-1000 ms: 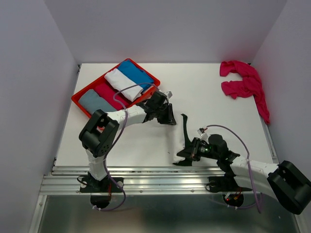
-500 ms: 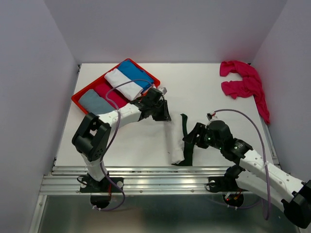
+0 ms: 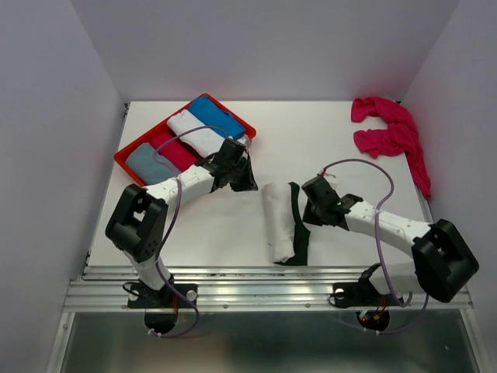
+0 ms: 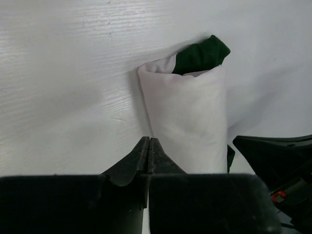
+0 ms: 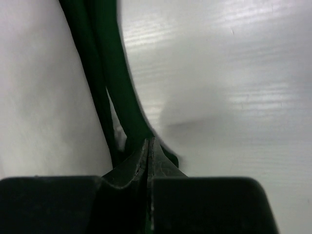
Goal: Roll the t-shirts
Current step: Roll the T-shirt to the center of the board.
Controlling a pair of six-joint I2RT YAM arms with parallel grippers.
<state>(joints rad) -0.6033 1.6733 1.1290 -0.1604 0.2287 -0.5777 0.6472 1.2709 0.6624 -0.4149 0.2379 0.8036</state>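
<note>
Two sets of fingers, and I read both as pressed together with nothing between them. The left fingers (image 4: 146,148) meet close to one end of the cream-white t-shirt (image 4: 187,122). To me that looks like a blunt wedge for nudging the roll, not a grip. The right fingers (image 5: 147,146) are likewise closed, their tips at the dark green trim (image 5: 109,73) of the same shirt. I cannot tell whether a fold of cloth is pinched there.

From above, the shirt lies as a tight cream cylinder in the middle of the desk (image 3: 326,148), between the two arms. Green cloth trails off its right side toward the right fingers, so I judge the roll nearly done, with that loose green left to tuck.

The magenta-pink t-shirt sits bunched and unrolled at the far right corner, well apart. The red tray (image 3: 124,165) at far left holds folded cloths (image 3: 194,132), just beyond the left arm.
</note>
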